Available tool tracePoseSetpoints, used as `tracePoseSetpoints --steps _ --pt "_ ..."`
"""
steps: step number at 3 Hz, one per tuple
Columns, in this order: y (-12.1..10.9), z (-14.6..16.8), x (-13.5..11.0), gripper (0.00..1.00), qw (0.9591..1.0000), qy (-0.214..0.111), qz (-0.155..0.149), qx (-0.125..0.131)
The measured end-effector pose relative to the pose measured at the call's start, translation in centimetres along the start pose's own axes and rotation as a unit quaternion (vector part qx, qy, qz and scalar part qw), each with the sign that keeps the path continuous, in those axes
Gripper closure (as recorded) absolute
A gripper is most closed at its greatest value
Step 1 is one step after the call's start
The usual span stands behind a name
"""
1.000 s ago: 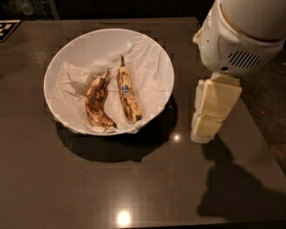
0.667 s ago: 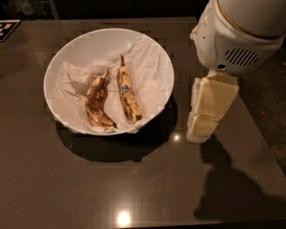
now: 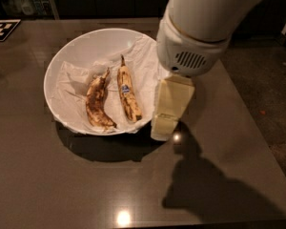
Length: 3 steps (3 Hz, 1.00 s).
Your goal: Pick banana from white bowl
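Note:
The white bowl [image 3: 69, 56] stands on the dark table, lined with crumpled white paper. Two bananas lie in it side by side. The banana [image 3: 128, 94] with brown spots and a small blue sticker lies on the right, stem pointing away. The shorter, browner, more curved banana [image 3: 97, 101] lies to its left. My gripper [image 3: 166, 123] hangs from the big white arm at the bowl's right rim, just right of the stickered banana and above the table.
The dark brown table [image 3: 62, 185] runs to an edge on the right, with floor beyond [image 3: 271, 94]. A black-and-white marker tag [image 3: 2, 28] lies at the table's far left corner. The arm's shadow falls on the table at lower right.
The arm and gripper have moved left, from beside the bowl to its right rim, closer to the stickered banana. The bananas and bowl have not moved.

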<state>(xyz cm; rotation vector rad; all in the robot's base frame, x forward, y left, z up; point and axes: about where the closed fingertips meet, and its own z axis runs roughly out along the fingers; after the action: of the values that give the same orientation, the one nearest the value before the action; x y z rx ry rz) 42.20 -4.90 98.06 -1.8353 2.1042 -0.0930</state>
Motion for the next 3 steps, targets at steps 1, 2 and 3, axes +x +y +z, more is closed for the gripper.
tracePoseSetpoints --steps 1,2,3 --pt "-0.63 2.72 -2.91 0.00 0.9996 0.017 0.000 -0.021" --pt "-0.64 2.42 -3.33 0.00 0.9998 0.014 -0.001 -0.016" --pt "-0.63 2.39 -3.33 0.00 0.9998 0.014 -0.001 -0.016"
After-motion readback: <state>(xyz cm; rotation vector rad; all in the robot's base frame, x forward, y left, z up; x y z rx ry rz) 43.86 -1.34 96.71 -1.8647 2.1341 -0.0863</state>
